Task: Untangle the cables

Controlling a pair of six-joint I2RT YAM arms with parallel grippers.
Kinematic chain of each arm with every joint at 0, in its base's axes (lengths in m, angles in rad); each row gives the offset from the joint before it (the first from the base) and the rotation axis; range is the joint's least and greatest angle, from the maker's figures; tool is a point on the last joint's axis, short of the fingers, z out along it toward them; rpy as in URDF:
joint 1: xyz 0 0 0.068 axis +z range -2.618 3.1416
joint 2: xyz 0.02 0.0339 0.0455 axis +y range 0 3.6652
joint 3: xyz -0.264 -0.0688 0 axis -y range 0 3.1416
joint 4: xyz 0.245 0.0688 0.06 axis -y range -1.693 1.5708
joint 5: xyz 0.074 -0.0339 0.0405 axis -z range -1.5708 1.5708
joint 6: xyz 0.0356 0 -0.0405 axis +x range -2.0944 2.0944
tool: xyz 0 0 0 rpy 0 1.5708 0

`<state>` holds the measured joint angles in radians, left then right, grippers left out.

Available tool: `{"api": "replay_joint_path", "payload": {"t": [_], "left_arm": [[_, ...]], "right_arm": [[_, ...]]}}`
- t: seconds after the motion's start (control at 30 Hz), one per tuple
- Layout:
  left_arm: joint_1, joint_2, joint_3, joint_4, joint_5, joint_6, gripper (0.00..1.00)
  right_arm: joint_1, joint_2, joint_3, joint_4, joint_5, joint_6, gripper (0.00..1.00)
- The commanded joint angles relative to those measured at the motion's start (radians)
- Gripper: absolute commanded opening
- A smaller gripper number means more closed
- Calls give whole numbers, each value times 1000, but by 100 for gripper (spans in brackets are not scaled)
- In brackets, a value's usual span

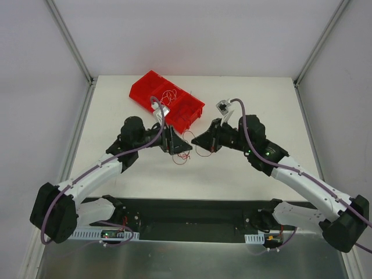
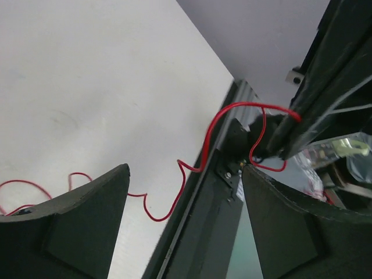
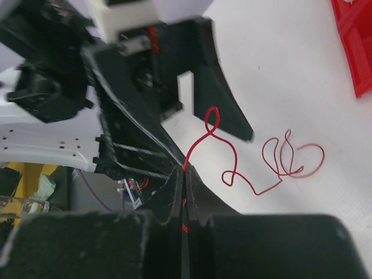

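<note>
Near the red bin, right gripper pinches a red cable, left gripper gapes wide, holding nothing: any pull risks dragging the cables along unseparated.

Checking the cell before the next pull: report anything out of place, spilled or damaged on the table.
Nothing spilled or damaged. One curly red cable hangs in the air above the table, pinched at one point by the shut right pincer; the open left pincer beside it grips nothing. More thin wires lie in the red bin.
</note>
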<state>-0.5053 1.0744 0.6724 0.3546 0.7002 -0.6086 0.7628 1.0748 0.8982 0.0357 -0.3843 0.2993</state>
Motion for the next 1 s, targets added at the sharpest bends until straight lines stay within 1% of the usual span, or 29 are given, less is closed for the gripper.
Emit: {"api": "replay_joint_path", "payload": {"t": [0.0,0.07,0.17,0.23,0.27,0.3,0.37,0.47,0.53,0.6,0.7,0.8,0.87,0.97], "left_arm": [[-79,119,55,233,211,-69,77],[-111,179,65,236,197,-83,74],[-134,216,38,256,151,-85,59],[-137,217,4,244,75,-69,54],[-137,222,4,194,23,-56,52],[-137,232,12,125,-29,-34,47],[-137,260,42,5,-106,-2,42],[-133,304,79,-106,-206,17,38],[-128,328,107,-173,-247,21,36],[-121,334,105,-204,-281,21,34],[-98,328,82,-215,-321,24,31],[-50,311,61,-233,-315,3,26],[-20,283,38,-236,-301,-3,25],[1,227,16,-236,-272,10,28]], "right_arm": [[0,-53,76,20,-54,11,0],[0,-65,103,18,-64,12,0],[-3,-102,148,-2,-51,1,0],[-2,-139,180,-26,-24,-17,0],[-3,-154,201,-31,-5,-28,0],[-5,-173,221,-63,16,-35,0],[-6,-199,277,-97,54,-57,0],[-7,-239,355,-138,96,-91,0],[-5,-262,399,-161,145,-115,0],[-6,-283,459,-200,203,-152,0],[-7,-317,496,-223,263,-210,0],[-7,-338,504,-232,320,-247,0],[-7,-340,502,-249,338,-264,0],[-7,-334,476,-260,338,-261,0]]}}
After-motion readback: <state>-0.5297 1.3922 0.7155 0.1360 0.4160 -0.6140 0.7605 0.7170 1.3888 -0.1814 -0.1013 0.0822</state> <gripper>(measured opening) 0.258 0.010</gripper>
